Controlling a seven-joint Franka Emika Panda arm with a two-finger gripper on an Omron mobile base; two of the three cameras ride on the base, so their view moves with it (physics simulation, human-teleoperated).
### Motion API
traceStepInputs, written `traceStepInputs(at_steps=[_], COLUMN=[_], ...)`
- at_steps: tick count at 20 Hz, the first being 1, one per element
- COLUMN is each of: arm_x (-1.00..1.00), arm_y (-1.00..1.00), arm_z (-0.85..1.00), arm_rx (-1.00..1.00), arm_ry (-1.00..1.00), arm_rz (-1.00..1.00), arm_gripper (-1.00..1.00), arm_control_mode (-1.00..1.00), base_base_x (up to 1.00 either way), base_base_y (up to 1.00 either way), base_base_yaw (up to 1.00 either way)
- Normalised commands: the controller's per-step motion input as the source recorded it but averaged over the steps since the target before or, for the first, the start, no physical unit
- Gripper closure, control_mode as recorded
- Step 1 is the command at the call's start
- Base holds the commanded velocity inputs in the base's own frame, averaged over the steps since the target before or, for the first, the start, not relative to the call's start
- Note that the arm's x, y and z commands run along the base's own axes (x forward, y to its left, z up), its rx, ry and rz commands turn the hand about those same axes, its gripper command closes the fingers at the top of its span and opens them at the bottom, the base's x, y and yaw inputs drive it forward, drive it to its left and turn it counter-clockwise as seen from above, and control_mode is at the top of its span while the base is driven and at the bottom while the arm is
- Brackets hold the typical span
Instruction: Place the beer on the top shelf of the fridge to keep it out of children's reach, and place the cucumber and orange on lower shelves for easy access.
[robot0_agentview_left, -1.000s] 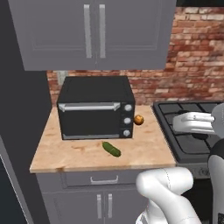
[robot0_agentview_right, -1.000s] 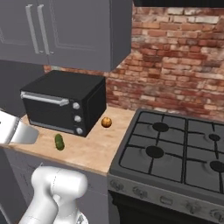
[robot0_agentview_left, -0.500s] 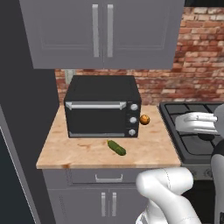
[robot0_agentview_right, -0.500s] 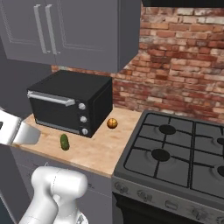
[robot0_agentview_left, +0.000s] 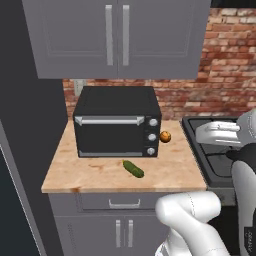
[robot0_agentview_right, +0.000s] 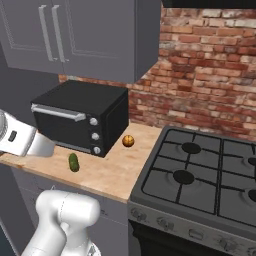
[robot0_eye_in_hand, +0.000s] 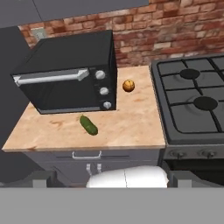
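The dark green cucumber lies on the wooden counter just in front of the black oven. To the right of the oven's knobs rests the small orange. My gripper is open, its finger tips wide apart and nothing between them; it hangs back from the counter's front edge, well short of both. The tall dark fridge borders the counter's left end; its shelves are hidden. The beer is out of view.
A black countertop oven takes up the back of the counter. A gas stove adjoins on the right. Grey wall cabinets hang overhead, with a brick wall behind.
The whole picture has slid slightly right in both base views, so the base has moved. Cucumber and orange keep their places on the counter. The gripper stays open.
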Motion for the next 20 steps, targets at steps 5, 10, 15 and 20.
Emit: traceStepInputs(at_steps=[5,10,15,20], arm_x=[0.47,0.28,0.29,0.25], arm_y=[-0.3,-0.25,-0.23,-0.22], arm_z=[-0.11,-0.31,-0.46,-0.28], arm_rx=[0.02,0.0,0.0,0.0], arm_ry=[0.01,0.07,0.04,0.01], arm_rz=[0.08,0.18,0.3,0.29], arm_gripper=[-1.0,-1.0,-1.0,-1.0], arm_control_mode=[-1.0,-1.0,-1.0,-1.0], base_base_x=[0.0,0.0,0.0,0.0], base_base_y=[0.0,0.0,0.0,0.0], base_base_yaw=[0.0,0.0,0.0,0.0])
